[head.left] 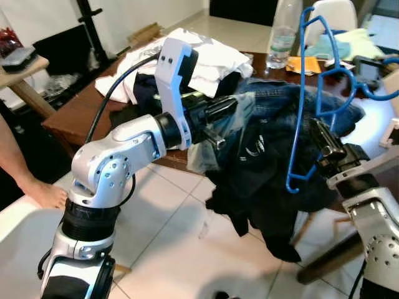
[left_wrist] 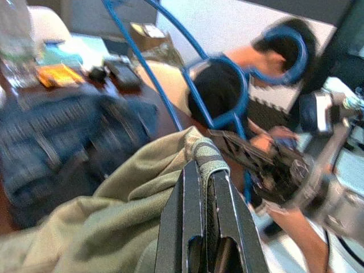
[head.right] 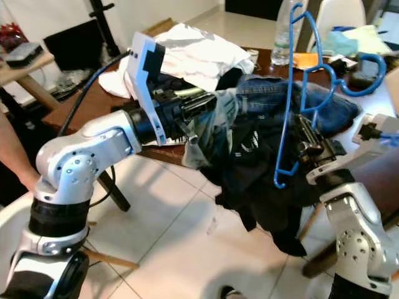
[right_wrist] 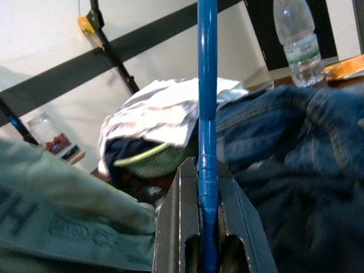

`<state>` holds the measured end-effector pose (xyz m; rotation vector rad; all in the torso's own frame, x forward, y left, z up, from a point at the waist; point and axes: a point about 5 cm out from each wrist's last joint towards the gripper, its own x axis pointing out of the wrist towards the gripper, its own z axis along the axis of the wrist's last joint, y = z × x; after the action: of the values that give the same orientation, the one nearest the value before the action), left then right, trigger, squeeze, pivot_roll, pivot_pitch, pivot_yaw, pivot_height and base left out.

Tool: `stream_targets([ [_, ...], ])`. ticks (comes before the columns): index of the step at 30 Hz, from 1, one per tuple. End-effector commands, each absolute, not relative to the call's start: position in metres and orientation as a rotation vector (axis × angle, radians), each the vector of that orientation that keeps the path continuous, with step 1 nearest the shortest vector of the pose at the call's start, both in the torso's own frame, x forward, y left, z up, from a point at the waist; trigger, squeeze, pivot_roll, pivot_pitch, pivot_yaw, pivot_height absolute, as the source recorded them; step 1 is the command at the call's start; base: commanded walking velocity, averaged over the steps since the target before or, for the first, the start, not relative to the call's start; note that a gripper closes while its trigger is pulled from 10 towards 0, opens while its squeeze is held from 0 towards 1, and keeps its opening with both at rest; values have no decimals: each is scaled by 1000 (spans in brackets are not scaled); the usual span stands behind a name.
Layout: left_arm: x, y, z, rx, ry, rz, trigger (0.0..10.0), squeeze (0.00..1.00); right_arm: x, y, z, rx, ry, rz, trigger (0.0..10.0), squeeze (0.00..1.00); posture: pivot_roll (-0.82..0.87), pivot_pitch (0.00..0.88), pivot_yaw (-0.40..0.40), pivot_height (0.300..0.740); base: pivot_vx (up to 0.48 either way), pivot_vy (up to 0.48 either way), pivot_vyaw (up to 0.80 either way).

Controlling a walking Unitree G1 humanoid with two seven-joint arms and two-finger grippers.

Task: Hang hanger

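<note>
We see a blue hanger (head.left: 312, 93) held upright above the desk (head.left: 75, 115) edge, its lower bar pinched in our right tool (right_wrist: 206, 227), whose fingers are pressed together on it. Beside the hanger, our left tool (left_wrist: 207, 227) is clamped on the hem of a pale green garment (left_wrist: 102, 227). Behind the hanger lie blue jeans (head.left: 280, 103), white clothes (head.left: 206, 56) and a water bottle (head.left: 282, 31). We judge the thin bar could twist in the grip, or the hook could snag the jeans.

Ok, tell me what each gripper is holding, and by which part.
Right gripper: blue wire hanger, clamped on a straight bar. Left gripper: pale green garment, pinched at its ribbed edge.
</note>
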<state>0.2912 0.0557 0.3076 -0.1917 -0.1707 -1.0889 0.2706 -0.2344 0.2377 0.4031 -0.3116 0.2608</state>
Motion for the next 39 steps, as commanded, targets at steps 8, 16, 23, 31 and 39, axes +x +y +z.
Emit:
stream_targets([
  [8,272,22,254,-149,13,-1199,10000,0,275,-243,223,413,-275,130,10000,0,7,98,65,740,-359,0,-284],
  [16,299,61,201,-3,154,-958,10000,0,262,-264,178,192,-85,-165,10000,0,-22,57,99,740,-263,0,-800],
  [23,316,105,185,167,173,-754,10000,0,249,-276,173,40,-43,-233,10000,0,-37,65,97,740,0,0,-800],
  [31,288,166,145,187,241,-495,10000,0,205,-270,138,5,89,-238,10000,0,-32,93,56,740,0,0,-800],
  [39,263,171,131,35,260,-454,10000,0,188,-260,130,-17,134,-193,10000,0,-37,106,41,740,0,0,-800],
])
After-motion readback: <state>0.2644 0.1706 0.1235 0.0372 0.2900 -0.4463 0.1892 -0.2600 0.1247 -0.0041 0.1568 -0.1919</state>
